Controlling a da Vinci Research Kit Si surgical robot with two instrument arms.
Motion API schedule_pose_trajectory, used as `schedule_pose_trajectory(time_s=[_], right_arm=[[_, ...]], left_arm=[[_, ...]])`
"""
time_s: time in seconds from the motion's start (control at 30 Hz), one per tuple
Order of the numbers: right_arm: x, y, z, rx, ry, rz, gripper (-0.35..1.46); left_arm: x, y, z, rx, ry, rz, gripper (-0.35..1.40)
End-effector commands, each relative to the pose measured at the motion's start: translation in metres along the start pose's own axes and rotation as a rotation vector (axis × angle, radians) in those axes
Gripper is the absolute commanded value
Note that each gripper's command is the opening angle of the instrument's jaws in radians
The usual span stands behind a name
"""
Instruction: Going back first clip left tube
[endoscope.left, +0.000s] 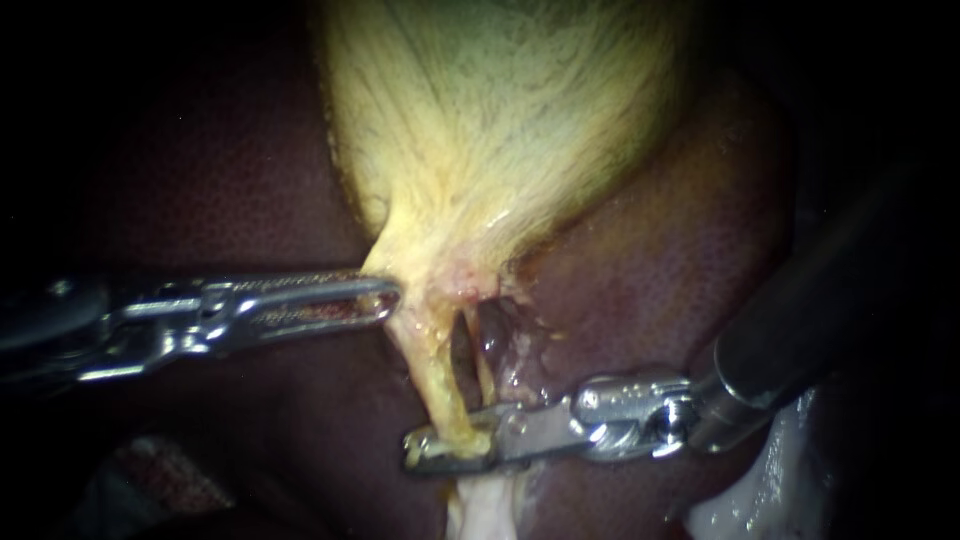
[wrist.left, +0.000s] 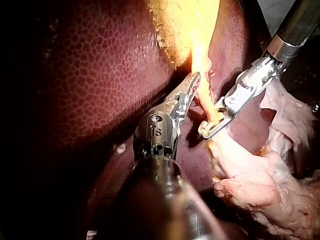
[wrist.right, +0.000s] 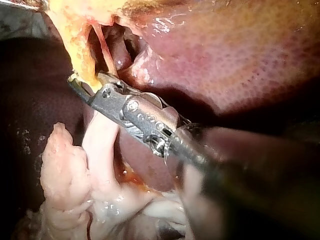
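The yellow gallbladder (endoscope.left: 500, 120) narrows to a neck, and two tubes run down from it. The thicker, yellow left tube (endoscope.left: 435, 370) passes between the jaws of my right instrument (endoscope.left: 415, 452), which are shut on its lower end. The thin right tube (endoscope.left: 484, 372) lies beside it, free. I cannot make out a clip. My left instrument (endoscope.left: 385, 300) reaches in level, jaws shut on the edge of the gallbladder neck. The left wrist view shows the left instrument (wrist.left: 194, 80) at the neck and the right instrument (wrist.left: 205, 132) around the tube (wrist.left: 205, 102). In the right wrist view the right instrument (wrist.right: 75, 82) grips the tube (wrist.right: 80, 55).
Dark red liver (endoscope.left: 650, 280) surrounds the gallbladder on both sides. Pale, lumpy tissue (endoscope.left: 485, 505) hangs below the right instrument's jaws, larger in the wrist views (wrist.left: 260, 185) (wrist.right: 100, 145). A dark hollow (endoscope.left: 462, 350) shows between the two tubes.
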Motion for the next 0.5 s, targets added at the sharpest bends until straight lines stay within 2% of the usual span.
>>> schedule_pose_trajectory(time_s=[0.03,0.23,0.3,0.37,0.43,0.5], right_arm=[[0.0000,0.0000,0.0000,0.001,0.000,-0.002,-0.35],[0.0000,0.0001,0.0000,-0.001,-0.003,0.010,-0.35],[-0.0001,0.0001,-0.0001,0.003,0.012,0.022,-0.35],[0.0000,0.0002,-0.0001,0.006,0.023,0.022,-0.01],[0.0003,0.0003,-0.0001,0.009,0.036,0.029,0.25],[0.0006,0.0004,0.0000,0.013,0.046,-0.023,0.39]], left_arm=[[0.0000,0.0000,0.0000,0.000,0.000,0.000,-0.18],[0.0000,0.0000,0.0000,0.000,0.000,0.000,-0.18],[0.0000,0.0000,0.0000,0.000,0.000,0.000,-0.18],[0.0000,0.0000,0.0000,0.000,0.000,0.000,-0.18],[0.0000,0.0000,0.0000,0.000,0.000,0.000,-0.18],[0.0000,0.0000,-0.0001,0.000,0.000,0.000,-0.18]])
